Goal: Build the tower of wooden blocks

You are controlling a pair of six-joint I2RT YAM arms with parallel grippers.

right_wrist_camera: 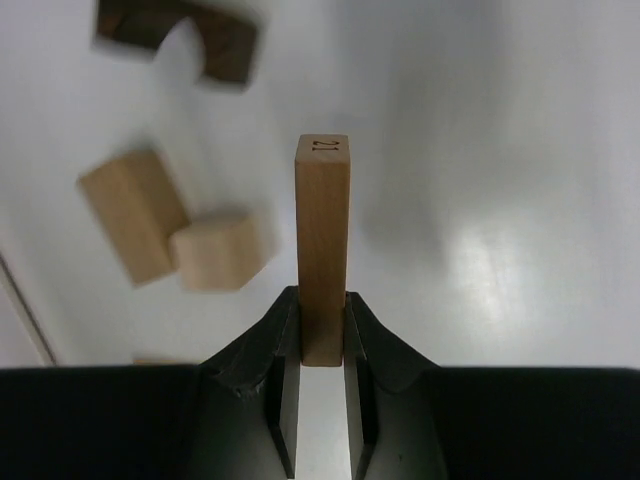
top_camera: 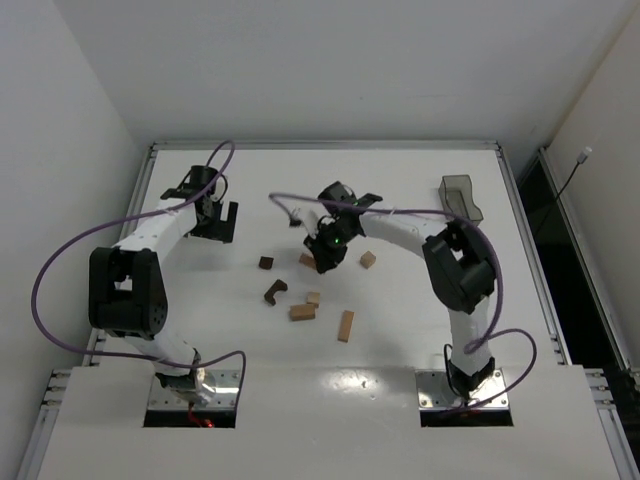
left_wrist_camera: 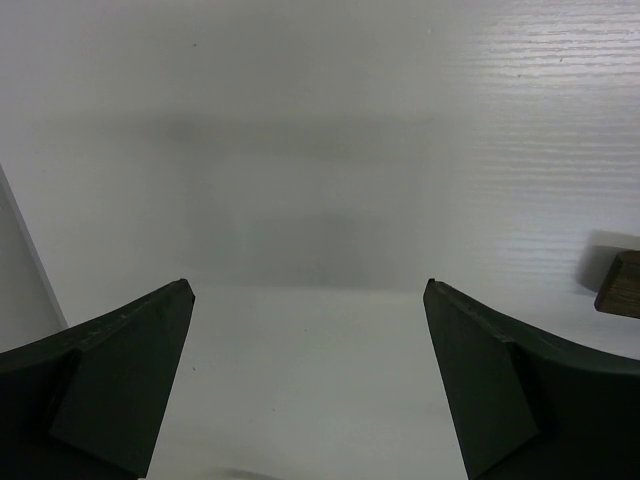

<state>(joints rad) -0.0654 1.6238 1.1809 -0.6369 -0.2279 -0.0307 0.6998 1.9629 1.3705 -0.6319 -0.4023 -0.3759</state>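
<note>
Near the middle of the counter (top_camera: 420,330) we've got the right fingers (right_wrist_camera: 255,365) clamped on a tan bar (right_wrist_camera: 323,235). They grip its lower end, so the long axis runs straight out past the tips, stamped end pointing away. Rest of the loose blocks (top_camera: 303,312) sit scattered just beside, nearer the bases. From the wrist view, the notched dark piece (right_wrist_camera: 180,40) and a tan cube (right_wrist_camera: 222,250) lie off to the left of the bar, not touching it. Nothing stacked yet as far as we can tell. Left fingers (left_wrist_camera: 120,380) are spread wide, well apart from the pile, so we reckon the right arm is nearer for placing this bar
</note>
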